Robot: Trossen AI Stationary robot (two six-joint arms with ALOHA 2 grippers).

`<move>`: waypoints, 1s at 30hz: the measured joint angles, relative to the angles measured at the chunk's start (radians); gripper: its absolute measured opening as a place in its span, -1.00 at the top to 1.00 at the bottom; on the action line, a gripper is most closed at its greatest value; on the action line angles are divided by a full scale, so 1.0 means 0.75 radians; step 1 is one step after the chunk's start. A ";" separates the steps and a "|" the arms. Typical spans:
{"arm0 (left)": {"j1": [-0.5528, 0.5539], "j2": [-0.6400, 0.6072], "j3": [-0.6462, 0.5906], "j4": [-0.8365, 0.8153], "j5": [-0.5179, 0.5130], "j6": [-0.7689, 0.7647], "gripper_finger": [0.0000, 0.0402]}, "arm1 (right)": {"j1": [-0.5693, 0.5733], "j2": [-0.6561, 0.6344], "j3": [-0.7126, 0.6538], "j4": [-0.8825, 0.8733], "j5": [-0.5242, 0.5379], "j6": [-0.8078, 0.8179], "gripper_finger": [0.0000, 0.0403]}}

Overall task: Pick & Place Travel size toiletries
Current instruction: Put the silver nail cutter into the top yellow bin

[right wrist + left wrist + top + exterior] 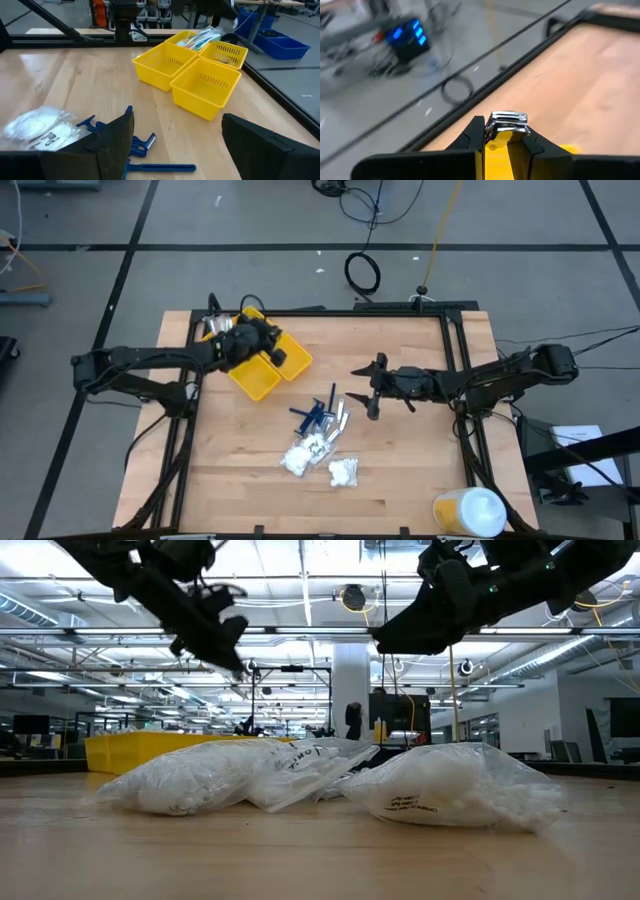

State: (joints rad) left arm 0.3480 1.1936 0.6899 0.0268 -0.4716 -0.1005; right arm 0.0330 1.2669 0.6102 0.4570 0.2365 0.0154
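My left gripper [266, 345] hovers over the yellow compartment tray [262, 376] at the table's far left and is shut on a silvery nail clipper. Silvery-clear packets [202, 37] lie in the tray's far compartment. My right gripper [366, 388] is open in the air, right of the pile, touching nothing. The pile lies on the table's middle: dark blue razors [315, 412], silvery nail clippers, and clear bags of white lumps [306, 452]. In the right wrist view the blue razors [145, 149] lie just ahead of the open fingers. My left gripper pinches the silvery nail clipper between its two fingertips [476, 131], and the clipper's end [507, 118] sticks out past them. The clipper is lifted clear, above the yellow tray [496, 160]. The rest of it is hidden behind the fingers.
A large white-and-yellow round container [470, 512] stands at the table's near right corner. A dark frame rail [455, 350] runs along the table's edges. Bare wood lies at the table's near left and between tray and right gripper. Two bags [200, 776] [450, 786] fill the low view.
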 joint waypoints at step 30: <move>0.418 0.001 -0.293 0.039 0.144 -0.468 0.20 | 0.001 0.006 -0.001 0.013 -0.002 0.039 -0.41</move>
State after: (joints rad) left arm 0.6617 1.1946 0.4702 0.0564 -0.3637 -0.4519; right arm 0.0334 1.2716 0.6098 0.4665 0.2352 0.0446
